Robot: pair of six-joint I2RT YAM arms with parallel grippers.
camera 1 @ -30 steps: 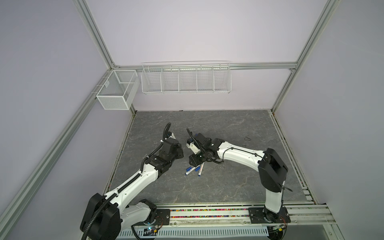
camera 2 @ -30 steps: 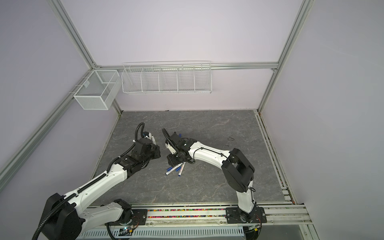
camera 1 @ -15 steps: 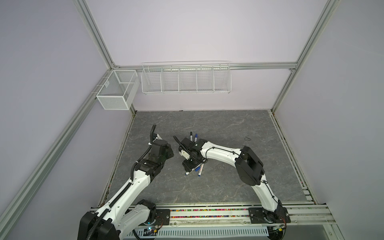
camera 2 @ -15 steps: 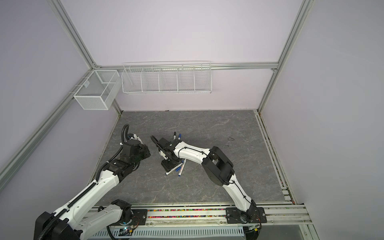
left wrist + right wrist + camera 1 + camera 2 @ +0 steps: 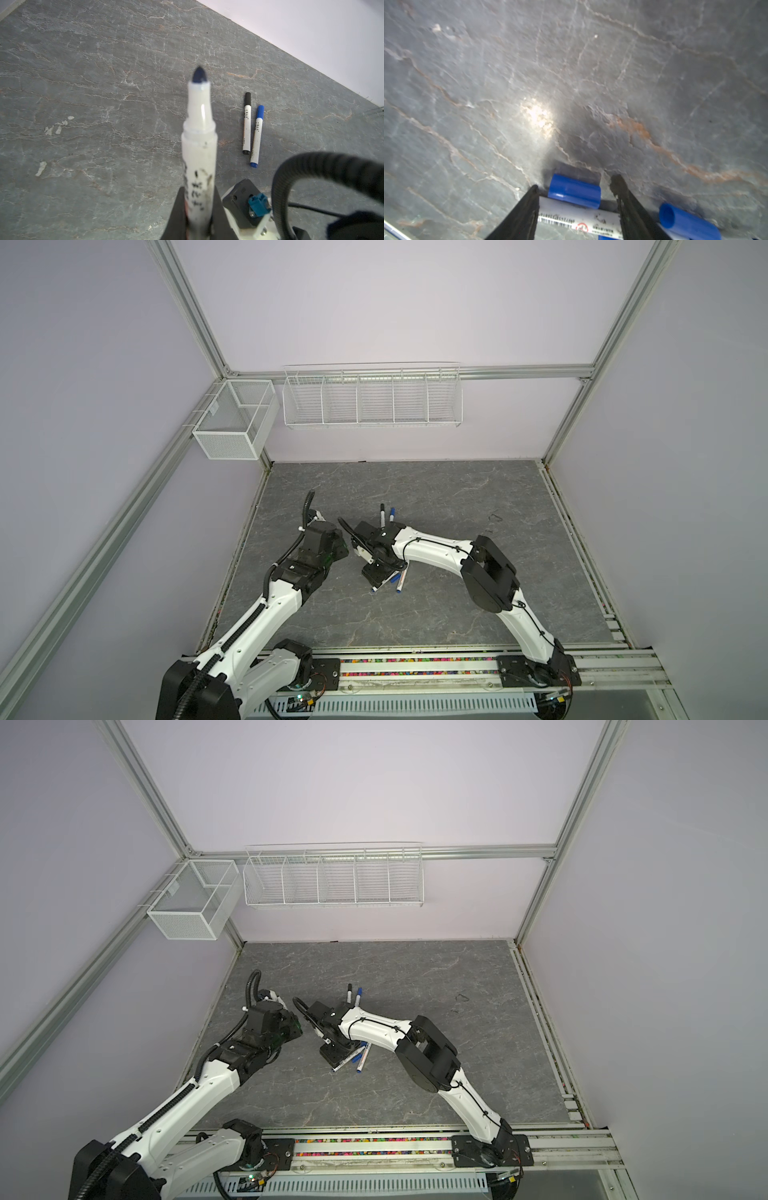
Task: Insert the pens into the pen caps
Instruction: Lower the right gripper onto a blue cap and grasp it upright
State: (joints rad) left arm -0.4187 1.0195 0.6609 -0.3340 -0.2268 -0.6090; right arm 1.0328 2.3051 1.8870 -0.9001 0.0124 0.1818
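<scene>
My left gripper [image 5: 198, 193] is shut on an uncapped pen [image 5: 199, 145]; its dark blue tip points away from the wrist, above the table. In both top views this gripper [image 5: 337, 549] hangs left of centre. My right gripper [image 5: 575, 182] stands open low over the table. Its fingers straddle a loose blue pen cap [image 5: 574, 191] and a white pen barrel [image 5: 577, 218] lying crosswise, with gaps on both sides of the cap. A second blue cap [image 5: 685, 220] lies just outside one finger. In a top view, pens [image 5: 399, 583] lie under the right wrist.
A black-capped pen [image 5: 247, 124] and a blue-capped pen [image 5: 257, 135] lie side by side farther back, also visible in a top view as a capped pair [image 5: 354, 995]. Wire baskets [image 5: 372, 400] hang on the back wall. The right arm's wrist and cable [image 5: 311, 166] sit close beside my left gripper.
The two grippers have separated. The left arm drew back to the left with its pen. The right gripper swung down over the loose pens and caps, uncovering the capped pair behind.
</scene>
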